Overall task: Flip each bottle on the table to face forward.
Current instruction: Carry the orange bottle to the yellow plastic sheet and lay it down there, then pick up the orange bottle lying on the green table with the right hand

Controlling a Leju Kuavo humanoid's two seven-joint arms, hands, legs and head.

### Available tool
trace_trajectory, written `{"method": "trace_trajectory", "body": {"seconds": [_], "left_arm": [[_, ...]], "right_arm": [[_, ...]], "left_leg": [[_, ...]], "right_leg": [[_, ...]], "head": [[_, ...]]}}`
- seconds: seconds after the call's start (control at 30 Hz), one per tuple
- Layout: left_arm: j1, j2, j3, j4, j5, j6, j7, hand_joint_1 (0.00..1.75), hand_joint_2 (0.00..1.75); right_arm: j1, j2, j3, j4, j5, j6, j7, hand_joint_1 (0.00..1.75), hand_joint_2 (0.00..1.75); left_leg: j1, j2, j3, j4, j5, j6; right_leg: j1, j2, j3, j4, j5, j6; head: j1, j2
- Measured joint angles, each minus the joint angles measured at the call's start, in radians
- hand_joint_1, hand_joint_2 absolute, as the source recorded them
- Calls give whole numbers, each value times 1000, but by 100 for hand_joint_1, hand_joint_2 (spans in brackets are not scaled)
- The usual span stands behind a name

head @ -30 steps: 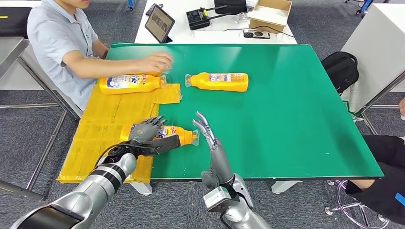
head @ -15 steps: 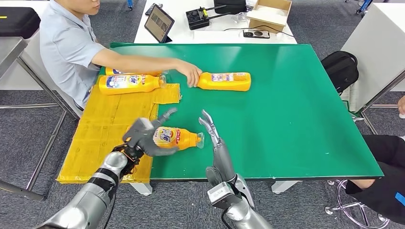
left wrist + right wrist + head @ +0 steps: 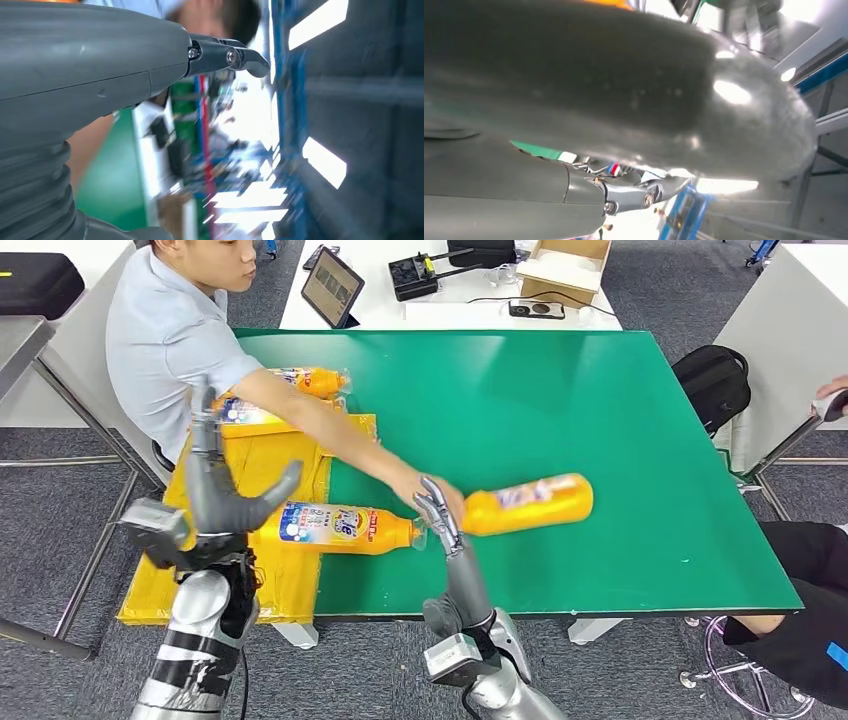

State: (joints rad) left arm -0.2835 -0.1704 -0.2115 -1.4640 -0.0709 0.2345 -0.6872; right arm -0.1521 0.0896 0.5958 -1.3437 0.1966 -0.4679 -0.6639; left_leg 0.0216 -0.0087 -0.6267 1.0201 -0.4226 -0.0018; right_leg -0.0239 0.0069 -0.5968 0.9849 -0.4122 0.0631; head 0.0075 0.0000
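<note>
Near bottle (image 3: 340, 526) lies label-up at counter (image 3: 620, 540) front edge, cap right; looks flipped, released. Left robot hand (image 3: 215, 502) raised clear, fingers spread, empty. Right robot hand (image 3: 440, 515) upright, fingers apart, empty, at cap. Person's hand (image 3: 432, 486) sets next bottle (image 3: 527, 503) just right. Next: reach it, check label, roll if needed.

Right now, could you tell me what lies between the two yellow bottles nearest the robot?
In the head view, the right hand and the person's hand lie between the near bottle and the tilted bottle.
</note>
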Motion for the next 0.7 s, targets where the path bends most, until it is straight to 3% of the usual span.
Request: {"method": "trace_trajectory", "body": {"seconds": [0.03,0.23,0.33,0.5,0.7], "left_arm": [[19,-1,-2,-35,23,38,-5,0,175],[189,-10,8,-171,108,184,3,0,175],[268,-17,14,-203,78,236,1,0,175],[347,-18,17,-261,-2,282,-6,0,175],[366,-19,12,-294,-12,279,11,0,175]], "right_arm": [[-3,-1,-9,20,25,-7,3,0,175],[-16,-48,-150,163,382,-108,117,0,175],[-19,-84,-238,200,513,-90,201,0,175],[-34,-121,-343,257,592,39,286,0,175],[-73,-137,-377,344,632,83,322,0,175]], "left_leg": [[0,0,0,0,0,0],[0,-1,0,0,0,0],[-1,-1,-2,0,-1,0],[-1,-1,-2,0,-1,1],[0,0,-1,0,0,1]], "right_leg": [[0,0,0,0,0,0],[0,0,0,-1,0,0],[-1,-1,0,-2,0,0],[-1,-1,0,-2,0,0],[0,0,0,-2,0,0]], "head": [[0,0],[0,0],[0,0],[0,0],[0,0]]}}
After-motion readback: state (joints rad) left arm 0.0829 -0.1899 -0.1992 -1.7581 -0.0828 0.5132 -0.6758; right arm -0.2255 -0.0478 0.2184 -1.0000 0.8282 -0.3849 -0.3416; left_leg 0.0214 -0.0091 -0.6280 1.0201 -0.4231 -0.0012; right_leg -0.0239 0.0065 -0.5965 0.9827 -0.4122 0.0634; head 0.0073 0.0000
